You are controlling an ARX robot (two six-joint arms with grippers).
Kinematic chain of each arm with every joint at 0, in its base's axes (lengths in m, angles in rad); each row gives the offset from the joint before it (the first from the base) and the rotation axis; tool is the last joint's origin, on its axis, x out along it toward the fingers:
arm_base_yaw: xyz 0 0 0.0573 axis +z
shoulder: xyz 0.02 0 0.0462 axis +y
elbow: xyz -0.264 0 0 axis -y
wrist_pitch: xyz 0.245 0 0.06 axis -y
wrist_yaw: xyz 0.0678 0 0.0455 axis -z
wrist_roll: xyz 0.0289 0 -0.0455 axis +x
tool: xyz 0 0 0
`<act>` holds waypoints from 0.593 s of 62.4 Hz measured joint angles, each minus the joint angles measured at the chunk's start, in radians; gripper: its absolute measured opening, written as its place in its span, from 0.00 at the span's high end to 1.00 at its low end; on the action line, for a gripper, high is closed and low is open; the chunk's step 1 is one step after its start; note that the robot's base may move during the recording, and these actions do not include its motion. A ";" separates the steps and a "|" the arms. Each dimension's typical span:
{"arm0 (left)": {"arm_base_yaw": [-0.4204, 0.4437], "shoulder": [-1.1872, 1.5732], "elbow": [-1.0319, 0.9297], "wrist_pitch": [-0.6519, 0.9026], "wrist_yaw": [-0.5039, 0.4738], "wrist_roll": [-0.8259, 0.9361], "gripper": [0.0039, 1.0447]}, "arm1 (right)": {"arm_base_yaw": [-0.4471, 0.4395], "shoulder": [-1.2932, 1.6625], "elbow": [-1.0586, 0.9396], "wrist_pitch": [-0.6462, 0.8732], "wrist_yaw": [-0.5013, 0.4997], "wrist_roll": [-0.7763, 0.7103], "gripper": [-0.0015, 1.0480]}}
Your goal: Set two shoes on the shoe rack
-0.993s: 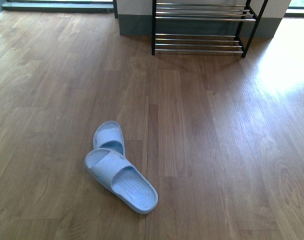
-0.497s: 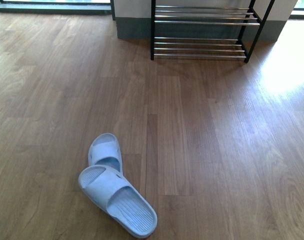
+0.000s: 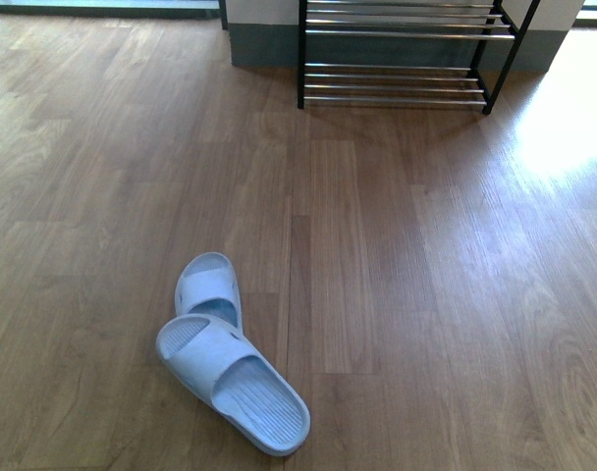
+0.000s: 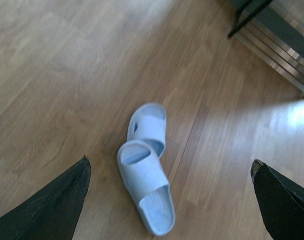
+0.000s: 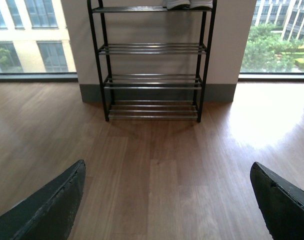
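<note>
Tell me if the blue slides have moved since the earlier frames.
No. The pale blue slides sit by the same floorboard seam; only the camera shifted.

We seem to be in a lived-in room of a home or flat: wood-plank floor (image 3: 436, 294), a black shoe rack (image 5: 152, 81) at 12 o'clock against a pale wall (image 5: 74, 45), pale blue slides (image 3: 230, 378) lying at 7 o'clock, and tall windows (image 5: 27, 35) facing buildings and trees

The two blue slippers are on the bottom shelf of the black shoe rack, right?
Not quite. The two blue slippers are on the wooden floor, not on the bottom shelf of the black shoe rack, which stands farther off. The front view shows it.
</note>
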 joint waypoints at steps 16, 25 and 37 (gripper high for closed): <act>0.009 0.581 0.227 0.036 0.185 -0.004 0.09 | 0.000 0.000 0.000 0.000 0.000 0.000 0.09; -0.020 0.890 0.417 -0.027 0.225 0.002 0.09 | 0.000 0.000 0.000 0.000 0.000 0.000 0.09; -0.035 1.113 0.600 -0.122 0.296 0.049 0.09 | 0.000 0.000 0.000 0.000 0.000 0.000 0.09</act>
